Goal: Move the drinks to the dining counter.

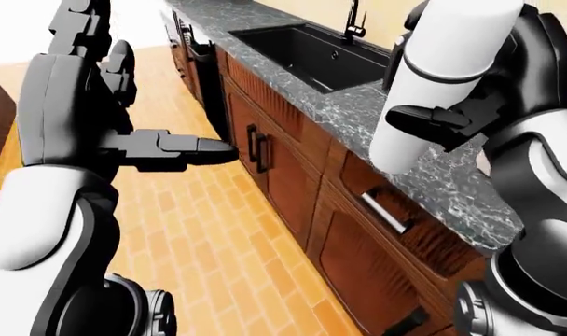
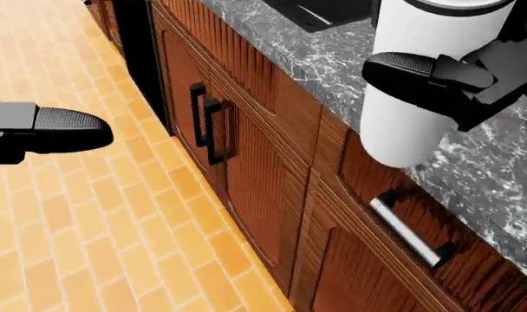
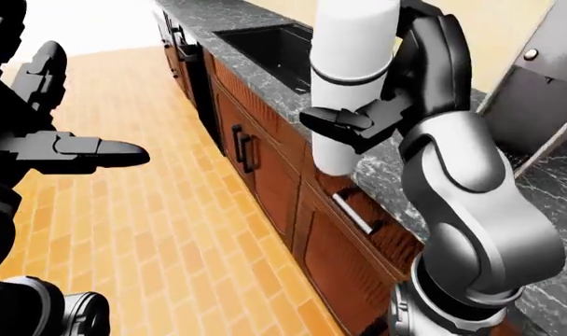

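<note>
The robot's black right hand (image 3: pixel 382 115) is clamped around one tall white cylindrical drink bottle (image 3: pixel 352 77), held upright over the edge of the dark marble counter (image 1: pixel 377 119). The left hand (image 1: pixel 97 133), fingers apart, hovers above open orange tiled floor (image 2: pixel 116 214) beside wooden cabinets (image 2: pixel 264 175).

Glossy veined marble counter (image 2: pixel 333 62), ribbed wooden cabinets (image 2: pixel 264 175).

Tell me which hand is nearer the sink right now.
Right. The right hand, gripping the white tumbler, hangs over the counter edge just short of the sink. The left hand is empty, out over the orange floor.
</note>
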Robot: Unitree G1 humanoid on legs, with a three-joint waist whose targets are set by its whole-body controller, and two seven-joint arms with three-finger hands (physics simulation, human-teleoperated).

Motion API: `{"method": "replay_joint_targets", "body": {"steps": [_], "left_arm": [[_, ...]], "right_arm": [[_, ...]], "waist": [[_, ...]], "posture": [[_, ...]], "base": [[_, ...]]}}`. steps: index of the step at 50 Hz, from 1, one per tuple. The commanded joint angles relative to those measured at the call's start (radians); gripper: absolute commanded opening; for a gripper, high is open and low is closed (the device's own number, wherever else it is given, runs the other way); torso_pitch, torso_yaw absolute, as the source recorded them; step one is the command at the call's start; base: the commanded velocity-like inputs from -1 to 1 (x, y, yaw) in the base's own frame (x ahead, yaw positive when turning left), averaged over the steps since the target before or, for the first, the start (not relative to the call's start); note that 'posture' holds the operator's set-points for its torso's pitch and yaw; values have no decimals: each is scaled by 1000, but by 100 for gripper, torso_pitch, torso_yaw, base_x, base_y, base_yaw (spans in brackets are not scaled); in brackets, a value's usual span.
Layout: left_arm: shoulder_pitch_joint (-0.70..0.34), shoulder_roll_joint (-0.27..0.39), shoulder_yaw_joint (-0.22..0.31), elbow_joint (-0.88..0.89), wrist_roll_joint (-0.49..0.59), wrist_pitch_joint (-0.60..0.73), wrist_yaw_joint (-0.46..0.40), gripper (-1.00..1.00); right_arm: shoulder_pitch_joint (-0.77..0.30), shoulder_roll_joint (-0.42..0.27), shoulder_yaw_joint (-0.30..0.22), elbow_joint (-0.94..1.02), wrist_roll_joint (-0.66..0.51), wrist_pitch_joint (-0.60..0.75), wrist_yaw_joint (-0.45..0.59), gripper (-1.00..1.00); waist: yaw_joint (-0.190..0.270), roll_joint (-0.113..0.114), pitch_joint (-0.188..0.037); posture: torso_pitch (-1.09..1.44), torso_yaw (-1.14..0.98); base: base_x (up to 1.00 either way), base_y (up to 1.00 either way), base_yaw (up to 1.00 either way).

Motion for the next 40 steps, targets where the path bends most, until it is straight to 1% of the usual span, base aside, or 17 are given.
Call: {"method": "replay_joint_targets", "body": {"steps": [1,2,3,4,6,13,18,19,20,22,27,31,33,34,35,37,40], "left_arm": [[-15,8,10,-6,10,-26,5,100],[-14,8,10,-6,10,-26,5,100],[-16,8,10,-8,10,-22,6,100],[-16,8,9,-9,11,-22,6,100],[-17,9,10,-12,11,-18,5,100],[-16,10,17,-14,11,-17,1,100],[-11,8,13,-16,13,-21,2,100],[-10,8,13,-16,12,-21,1,100],[-10,8,14,-17,12,-22,1,100],[-12,8,13,-14,12,-21,1,100],[-19,12,12,-12,13,-17,0,100],[-18,11,6,-11,16,-20,1,100],[-18,9,2,-11,17,-19,2,100],[-19,9,1,-11,18,-18,2,100],[-22,9,0,-14,19,-13,2,100],[-24,9,-1,-14,20,-12,1,100],[-18,7,0,-16,22,-15,0,100]], "right_arm": [[-30,-3,-3,-26,3,-33,0,-100],[-28,-3,-3,-26,2,-36,1,-100],[-23,-2,0,-21,-2,-45,4,-100],[-24,-2,0,-23,-2,-43,4,-100],[-24,-3,1,-25,-5,-42,8,-100],[-20,0,6,-21,-18,-52,18,-100],[-22,4,6,-19,-25,-52,22,-100],[-21,4,6,-18,-27,-53,23,-100],[-19,4,6,-18,-29,-55,25,-100],[-18,6,7,-16,-32,-58,27,-100],[-20,6,6,-5,-38,-53,32,-100],[-24,1,-1,-6,-46,-34,27,-100],[-21,1,2,-3,-51,-42,31,-100],[-23,3,0,-4,-50,-40,32,-100],[-23,5,-2,-5,-47,-37,32,-100],[-20,5,-2,0,-50,-44,34,-100],[-21,6,-1,-4,-49,-40,33,-100]], "waist": [[4,12,-24],[11,55,-55],[11,28,-5],[11,25,1],[31,4,-15],[45,-49,5],[45,-118,-12],[32,-92,19],[27,-102,39],[25,-104,7],[4,-86,2],[-10,-19,-36],[-5,63,-49],[-14,34,-10],[-22,45,28],[-6,52,-9],[3,51,-1]], "posture": [[0,0],[0,0],[0,0],[0,0],[0,0],[0,0],[0,0],[0,0],[0,0],[0,0],[0,0],[0,0],[0,0],[0,0],[0,0],[0,0],[0,0]], "base": [[55,0,93],[55,0,92],[56,0,93],[55,0,92],[56,0,93],[56,0,92],[56,0,93],[55,0,93],[55,0,93],[56,0,93],[73,0,71],[100,20,0],[100,17,0],[100,17,0],[100,16,0],[100,16,0],[100,17,0]]}}
